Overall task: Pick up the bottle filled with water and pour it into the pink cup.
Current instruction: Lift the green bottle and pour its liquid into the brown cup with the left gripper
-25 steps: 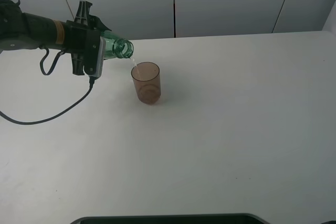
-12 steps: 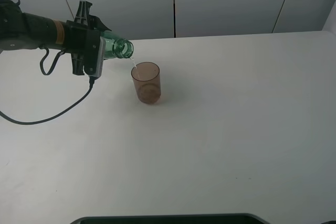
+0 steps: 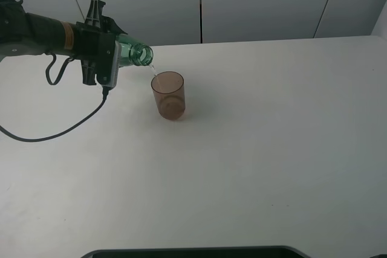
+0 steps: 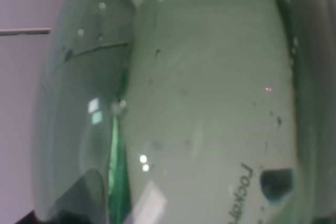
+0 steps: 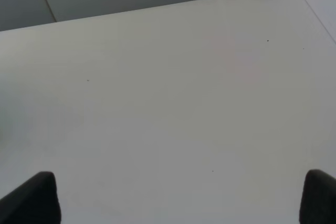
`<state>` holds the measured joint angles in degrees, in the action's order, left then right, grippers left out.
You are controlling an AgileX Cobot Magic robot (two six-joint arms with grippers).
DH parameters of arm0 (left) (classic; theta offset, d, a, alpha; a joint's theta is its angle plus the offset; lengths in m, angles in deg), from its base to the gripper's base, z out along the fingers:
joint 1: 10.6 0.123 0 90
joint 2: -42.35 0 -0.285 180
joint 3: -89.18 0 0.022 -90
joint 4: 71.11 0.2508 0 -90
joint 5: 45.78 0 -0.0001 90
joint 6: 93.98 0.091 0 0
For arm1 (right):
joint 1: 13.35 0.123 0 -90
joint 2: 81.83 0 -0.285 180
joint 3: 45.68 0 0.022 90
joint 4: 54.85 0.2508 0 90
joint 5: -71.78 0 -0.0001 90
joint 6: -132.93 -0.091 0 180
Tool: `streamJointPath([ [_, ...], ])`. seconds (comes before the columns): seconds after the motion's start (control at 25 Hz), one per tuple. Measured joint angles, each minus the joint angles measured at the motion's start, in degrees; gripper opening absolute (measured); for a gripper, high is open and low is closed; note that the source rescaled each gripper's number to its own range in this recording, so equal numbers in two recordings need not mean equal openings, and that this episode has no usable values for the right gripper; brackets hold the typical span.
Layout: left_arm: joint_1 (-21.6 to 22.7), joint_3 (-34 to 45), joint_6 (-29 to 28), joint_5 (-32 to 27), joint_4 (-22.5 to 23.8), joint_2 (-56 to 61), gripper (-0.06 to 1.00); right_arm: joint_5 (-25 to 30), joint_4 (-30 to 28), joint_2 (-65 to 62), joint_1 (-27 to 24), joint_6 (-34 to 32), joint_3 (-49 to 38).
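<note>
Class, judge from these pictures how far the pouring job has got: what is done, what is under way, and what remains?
Done: the left tool grips the bottle, held clear of the table and tipped near level, mouth above the pink cup. Under way: a thin stream of water falls from the mouth to the cup's rim. Left: finishing the pour; how much water the bottle holds cannot be told.
</note>
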<state>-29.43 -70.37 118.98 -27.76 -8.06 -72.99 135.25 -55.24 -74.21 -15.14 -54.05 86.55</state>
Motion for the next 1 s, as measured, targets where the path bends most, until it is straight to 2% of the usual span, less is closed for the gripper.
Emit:
streamJointPath([
  [1.0, 0.0, 0.0, 0.2, 0.0, 0.0, 0.0, 0.01, 0.0, 0.0, 0.0, 0.0, 0.0, 0.0],
])
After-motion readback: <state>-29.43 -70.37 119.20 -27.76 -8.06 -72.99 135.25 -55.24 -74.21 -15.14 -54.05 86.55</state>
